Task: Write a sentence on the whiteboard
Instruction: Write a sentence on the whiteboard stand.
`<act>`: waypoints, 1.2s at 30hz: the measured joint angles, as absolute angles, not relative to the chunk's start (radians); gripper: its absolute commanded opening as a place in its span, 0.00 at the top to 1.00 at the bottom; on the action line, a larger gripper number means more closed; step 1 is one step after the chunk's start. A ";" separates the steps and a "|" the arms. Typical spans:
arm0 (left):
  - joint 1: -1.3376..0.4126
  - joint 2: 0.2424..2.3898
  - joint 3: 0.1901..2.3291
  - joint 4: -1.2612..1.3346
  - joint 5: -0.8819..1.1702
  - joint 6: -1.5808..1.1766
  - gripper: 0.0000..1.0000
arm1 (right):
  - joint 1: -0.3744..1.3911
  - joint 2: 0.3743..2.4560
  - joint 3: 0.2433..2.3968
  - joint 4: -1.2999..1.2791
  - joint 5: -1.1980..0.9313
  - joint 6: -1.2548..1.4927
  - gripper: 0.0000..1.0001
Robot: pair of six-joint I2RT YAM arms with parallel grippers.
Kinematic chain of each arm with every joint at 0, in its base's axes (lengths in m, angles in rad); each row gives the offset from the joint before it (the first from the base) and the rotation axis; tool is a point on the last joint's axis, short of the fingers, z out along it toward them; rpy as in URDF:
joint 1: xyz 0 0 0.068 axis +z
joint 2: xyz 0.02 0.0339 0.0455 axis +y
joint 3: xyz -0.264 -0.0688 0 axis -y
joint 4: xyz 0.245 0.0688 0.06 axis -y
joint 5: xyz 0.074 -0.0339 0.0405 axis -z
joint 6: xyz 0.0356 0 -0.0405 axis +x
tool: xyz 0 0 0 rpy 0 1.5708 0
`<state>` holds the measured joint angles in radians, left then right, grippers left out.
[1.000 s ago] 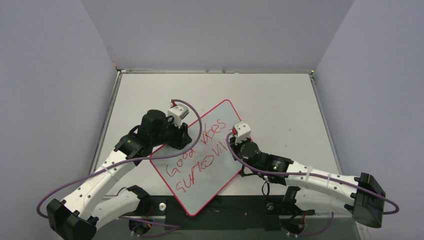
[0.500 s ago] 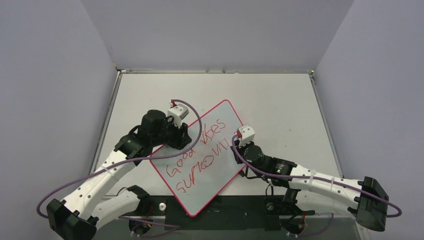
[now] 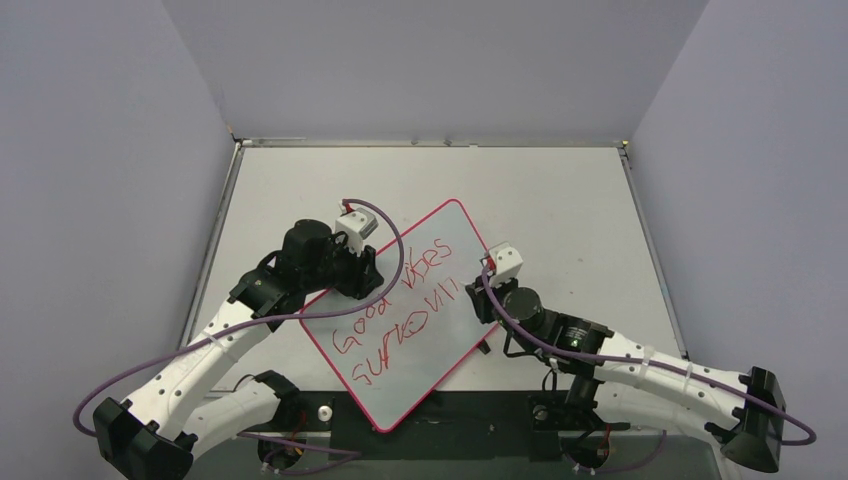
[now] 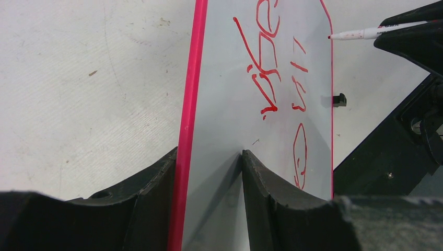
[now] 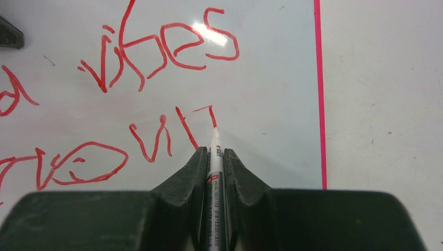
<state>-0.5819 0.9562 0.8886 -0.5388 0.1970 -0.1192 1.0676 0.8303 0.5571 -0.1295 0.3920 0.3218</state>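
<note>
The whiteboard (image 3: 402, 392) lies slantwise on the table between my arms, white with a thin pink frame (image 4: 187, 120). The sentence (image 3: 395, 300) runs across it in red, two lines, the first ending in "vibes" (image 5: 156, 47). My left gripper (image 3: 355, 270) holds the board's upper left edge. One finger (image 4: 151, 193) sits against the frame's outside and the other (image 4: 261, 193) presses on the white face. My right gripper (image 5: 214, 151) is shut on a white marker (image 5: 214, 157). Its tip (image 4: 330, 36) is just off the board at the end of the second line, near the right frame.
A small black clip (image 4: 339, 99) sticks out from the board's right edge. The board's near corner (image 3: 385, 425) overhangs the dark strip that carries the arm bases. Grey walls close in the pale table (image 3: 560, 200) on three sides.
My right gripper has slid right along the second line with the marker, and short new red strokes have appeared at the line's end. The left gripper and the board have stayed still.
</note>
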 measured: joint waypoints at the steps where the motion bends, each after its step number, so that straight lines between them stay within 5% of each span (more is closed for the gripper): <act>1: -0.582 0.956 0.889 -0.539 0.197 -0.119 1.00 | 1.067 0.831 0.566 -0.130 0.392 0.319 1.00; 36: -0.582 0.953 0.889 -0.539 0.197 -0.118 1.00 | 0.892 0.952 0.589 -0.021 0.317 0.277 1.00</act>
<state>-0.5819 0.9535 0.8886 -0.5388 0.1974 -0.1184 0.8917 0.9516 0.5892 -0.0212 0.3168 0.2768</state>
